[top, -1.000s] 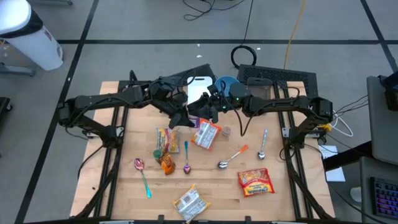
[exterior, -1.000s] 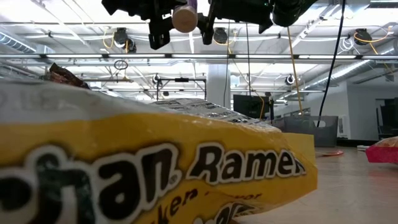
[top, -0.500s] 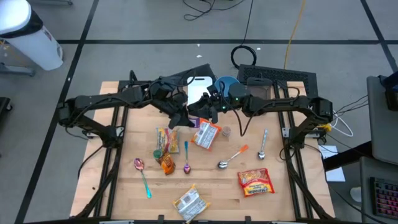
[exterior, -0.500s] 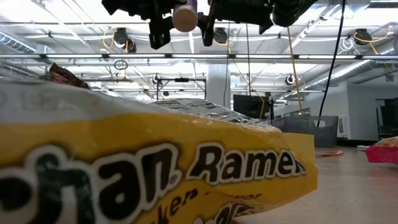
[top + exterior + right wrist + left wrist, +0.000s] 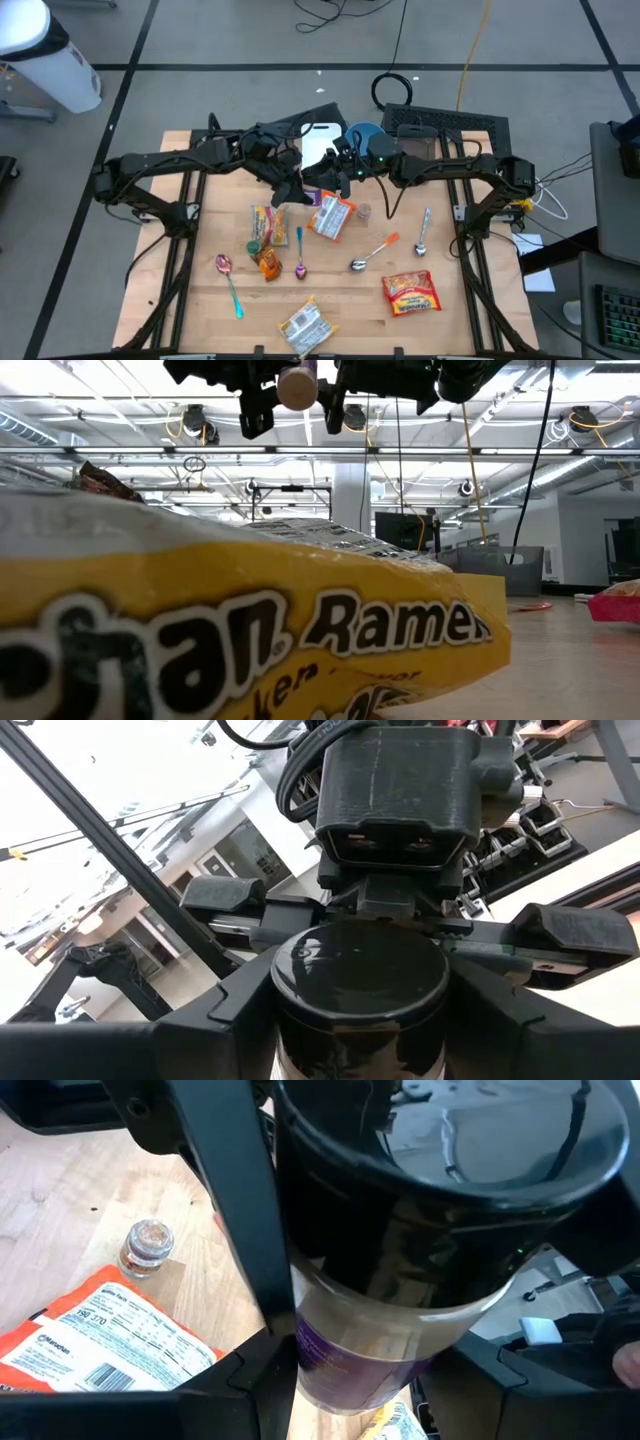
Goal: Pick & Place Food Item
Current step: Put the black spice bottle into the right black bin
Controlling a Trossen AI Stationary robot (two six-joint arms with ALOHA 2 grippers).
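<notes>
Both grippers meet mid-air over the back-centre of the table (image 5: pixel 200 300), each clamped on the same jar. Left gripper (image 5: pixel 296 190) pinches the jar (image 5: pixel 297 386) across its clear, purple-labelled body (image 5: pixel 360 1350); the left wrist view shows its dark fingers (image 5: pixel 262 1370) tight against the sides below the black lid. Right gripper (image 5: pixel 335 178) grips it too: in the right wrist view the black lid (image 5: pixel 360 975) sits between that arm's two fingers (image 5: pixel 225 1015), both touching it. In the low view the jar hangs well above the tabletop, its tan round end facing the camera, flanked by dark gripper parts.

Below the jar on the wood: an orange-and-white snack packet (image 5: pixel 333 215) just under the grippers, and a small glass spice jar (image 5: pixel 146 1245) beside it. A yellow packet (image 5: pixel 262 222) lies to the left, with a blue-handled spoon (image 5: pixel 299 252) next to it. Further forward, a teal-handled spoon (image 5: pixel 229 282), an orange-handled spoon (image 5: pixel 372 252), and a plain metal spoon (image 5: pixel 423 232) toward the right. A red ramen packet (image 5: pixel 411 292) sits front right, a white-and-yellow ramen packet (image 5: pixel 304 325) at the front edge, filling the low view close-up. Behind the grippers, a white board (image 5: pixel 318 140) and a blue bowl (image 5: pixel 364 135).
</notes>
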